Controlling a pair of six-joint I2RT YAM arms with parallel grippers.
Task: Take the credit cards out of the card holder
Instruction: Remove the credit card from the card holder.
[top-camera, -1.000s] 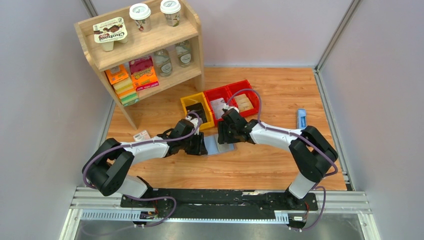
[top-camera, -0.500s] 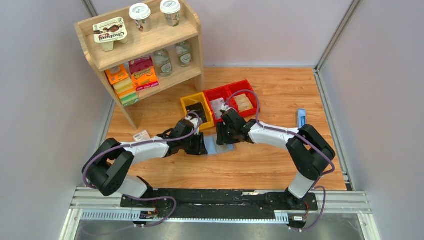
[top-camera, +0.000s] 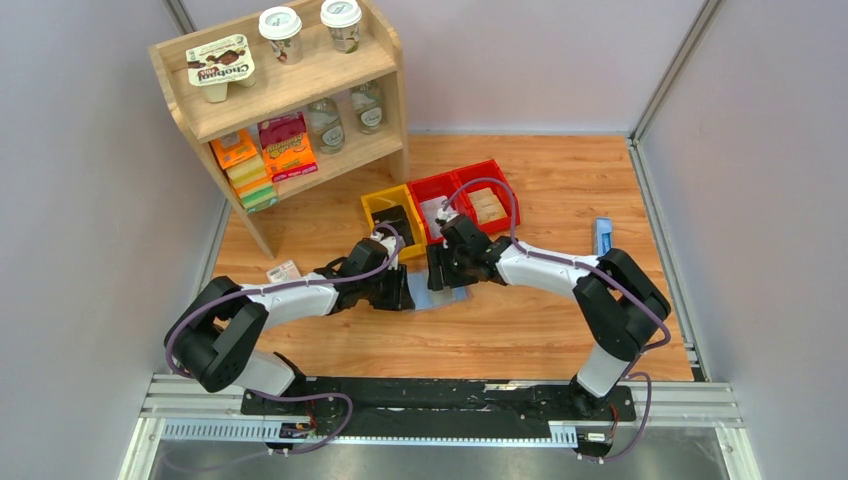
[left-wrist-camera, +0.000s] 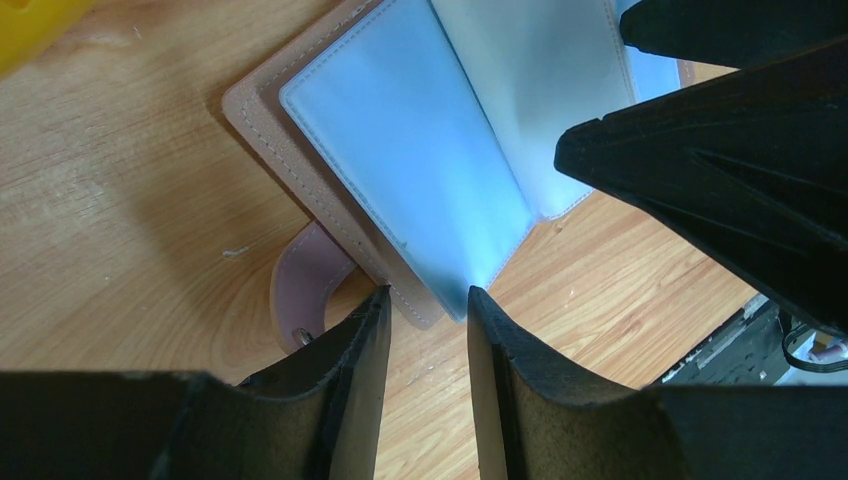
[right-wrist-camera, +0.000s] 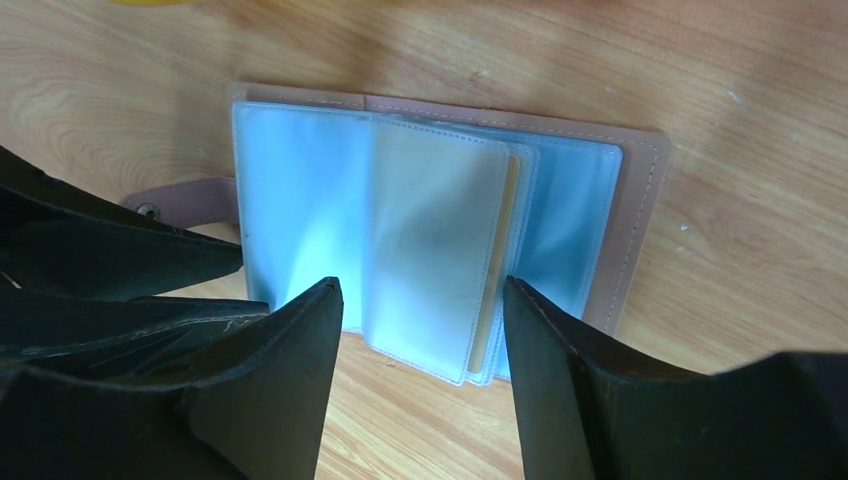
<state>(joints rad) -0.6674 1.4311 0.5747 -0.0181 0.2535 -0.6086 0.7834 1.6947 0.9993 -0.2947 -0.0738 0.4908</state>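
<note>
The card holder (top-camera: 447, 292) lies open on the wooden table, brown outside with blue-grey clear pockets (right-wrist-camera: 430, 220). A thin tan card edge (right-wrist-camera: 508, 250) shows inside one pocket; no card is out. My left gripper (top-camera: 405, 290) is open by a narrow gap, its tips (left-wrist-camera: 425, 298) straddling the holder's left corner (left-wrist-camera: 440, 310) beside the snap strap (left-wrist-camera: 305, 290). My right gripper (top-camera: 437, 268) is open wide and empty, its tips (right-wrist-camera: 420, 290) at the near edge of the raised middle pocket leaf.
A yellow bin (top-camera: 376, 206) and two red bins (top-camera: 470, 176) stand just behind the holder. A wooden shelf (top-camera: 290, 110) is at the back left. A bright-blue object (top-camera: 603, 238) lies at the right, a pink-and-white packet (top-camera: 284, 271) at the left.
My right gripper has moved a little to the left over the holder, covering more of it in the top view. The left arm has stayed still.
</note>
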